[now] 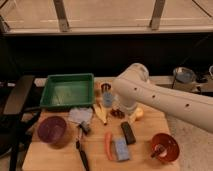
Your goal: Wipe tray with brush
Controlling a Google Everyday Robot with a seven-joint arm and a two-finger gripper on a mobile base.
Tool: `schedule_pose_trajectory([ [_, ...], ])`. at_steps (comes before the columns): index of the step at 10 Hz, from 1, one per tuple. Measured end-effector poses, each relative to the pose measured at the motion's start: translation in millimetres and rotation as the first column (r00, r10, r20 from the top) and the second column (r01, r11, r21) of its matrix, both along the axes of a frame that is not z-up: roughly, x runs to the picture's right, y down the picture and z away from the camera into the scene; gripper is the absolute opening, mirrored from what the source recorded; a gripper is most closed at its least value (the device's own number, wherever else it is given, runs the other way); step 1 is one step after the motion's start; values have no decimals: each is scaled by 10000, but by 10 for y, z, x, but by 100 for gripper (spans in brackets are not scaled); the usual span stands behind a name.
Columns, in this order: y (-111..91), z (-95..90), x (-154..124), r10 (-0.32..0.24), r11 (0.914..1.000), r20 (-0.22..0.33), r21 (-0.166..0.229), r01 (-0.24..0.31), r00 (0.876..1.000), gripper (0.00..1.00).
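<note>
Wood counter (pixel 50 159) below a window ledge, cluttered. Front: brush (pixel 80 146) lies flat, not picked up, handle toward front edge, near carrot (pixel 108 144) & blue sponge (pixel 120 149). Orange bowl (pixel 165 148) front-right holds a small item, can't ID; purple bowl (pixel 51 131) left looks empty. Gripper (pixel 125 108) hangs mid-counter by banana (pixel 101 114), apart from brush; jaws state: can't tell. Tray (pixel 67 91) back-left, empty, prob. left clear for wiping.
</note>
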State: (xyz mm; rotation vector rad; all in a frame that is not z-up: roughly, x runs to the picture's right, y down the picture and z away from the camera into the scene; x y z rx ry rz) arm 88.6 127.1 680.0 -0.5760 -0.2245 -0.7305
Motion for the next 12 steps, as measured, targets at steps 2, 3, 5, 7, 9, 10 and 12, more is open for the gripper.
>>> schedule_pose_trajectory([
  [2,110,15,-282,-1415,9899,914,86,1413,9857,65],
  [3,161,18,-434,-1852,9827,1281,149,1848,9743,65],
  [5,328,37,-952,-3021,9529,2403,469,2998,9225,65],
  [7,523,69,-1453,-3871,9198,3465,813,3838,8544,65],
  [9,759,115,-1942,-4462,8874,4542,1133,4468,7711,65],
  [10,897,166,-2119,-4654,8731,4965,1220,4720,7327,65],
  [12,1183,341,-2333,-4736,8571,5554,1120,5028,6835,65],
])
